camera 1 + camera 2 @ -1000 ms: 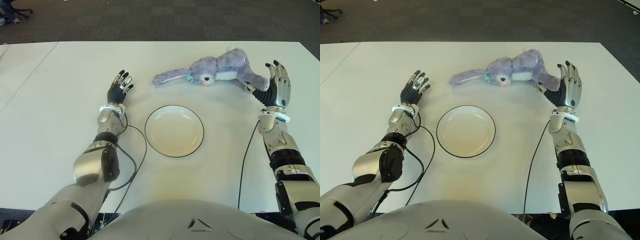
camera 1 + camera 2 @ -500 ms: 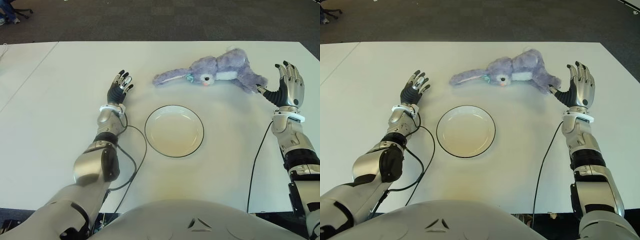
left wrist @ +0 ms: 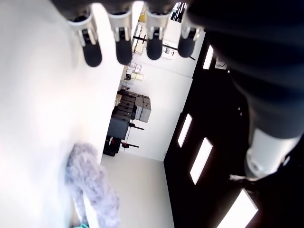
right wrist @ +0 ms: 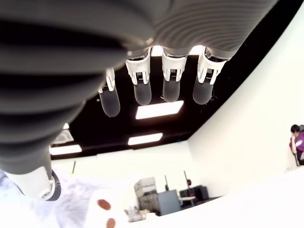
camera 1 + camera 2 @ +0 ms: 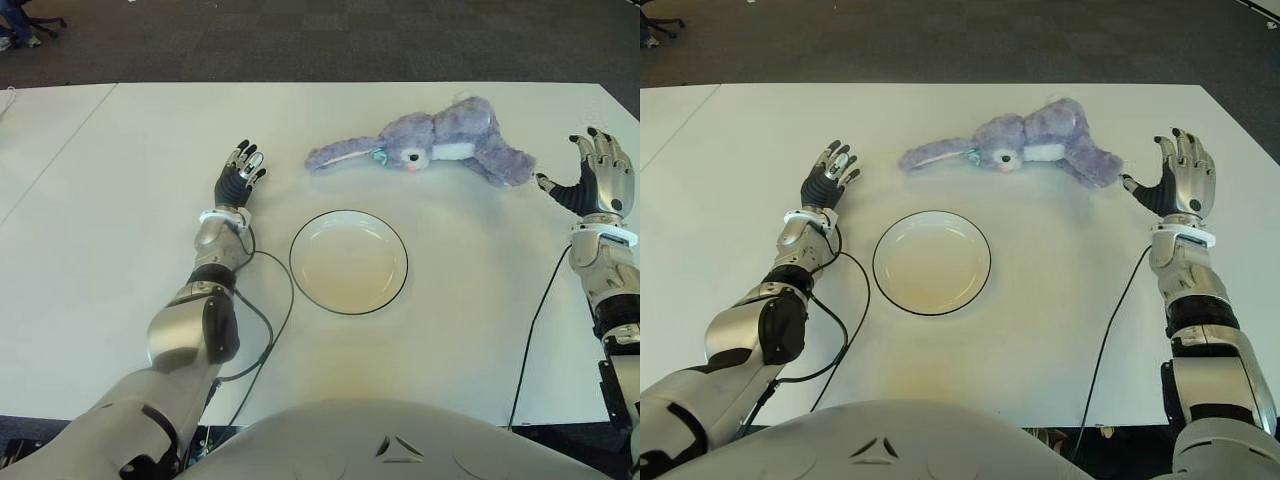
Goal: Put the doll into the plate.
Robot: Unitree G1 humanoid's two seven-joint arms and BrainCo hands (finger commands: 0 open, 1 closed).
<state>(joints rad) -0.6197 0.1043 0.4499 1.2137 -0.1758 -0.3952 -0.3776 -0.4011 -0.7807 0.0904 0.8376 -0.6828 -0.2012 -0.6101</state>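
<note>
Left eye view: purple plush bunny doll (image 5: 430, 143) lying on its side on the white surface (image 5: 120, 260), toward the far edge, beyond and slightly right of the empty white plate (image 5: 348, 261) with a dark rim. Right hand (image 5: 592, 180) just right of the doll, apart from it, fingers spread, gripping nothing. Left hand (image 5: 238, 178) left of the plate, fingers extended, empty.
</note>
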